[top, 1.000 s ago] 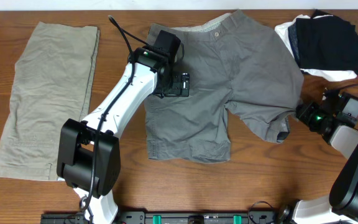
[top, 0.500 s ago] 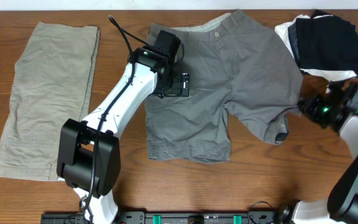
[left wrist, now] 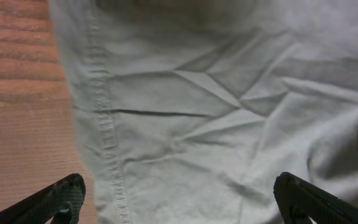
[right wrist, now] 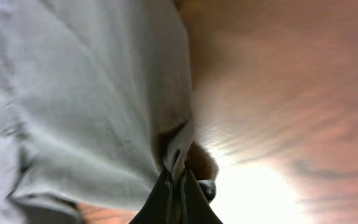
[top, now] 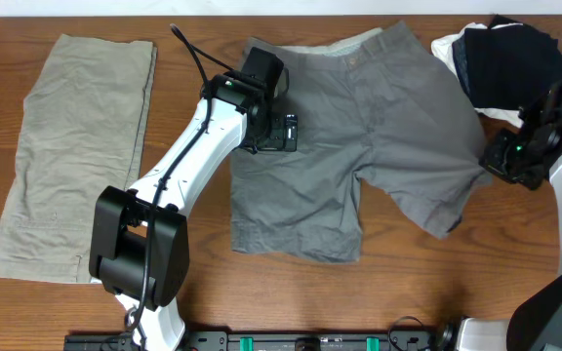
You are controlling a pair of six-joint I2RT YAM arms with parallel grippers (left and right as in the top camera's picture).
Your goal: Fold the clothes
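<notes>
Item: wrinkled medium-grey cotton shorts (top: 359, 146), lying mid-tabletop (top: 408, 292), waistband towards the far edge.
Right gripper (right wrist: 178, 180): pressed together, pinching the right leg's outer edge.
Left gripper (left wrist: 179, 199): spread wide over the left side seam.
Change: the right leg, bunched a second ago, is now drawn out towards the right edge.
Meaning: probably flattening; folding not begun.

White arm links (top: 189, 146), black joints (top: 140, 249)

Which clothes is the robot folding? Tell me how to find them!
Look at the middle of the brown wooden table, between the long pale khaki garment and the black-and-white clothes heap. There lie the wrinkled medium-grey cotton shorts: darker grey, both legs spread out, and the right claw pinches one leg's edge.
</notes>
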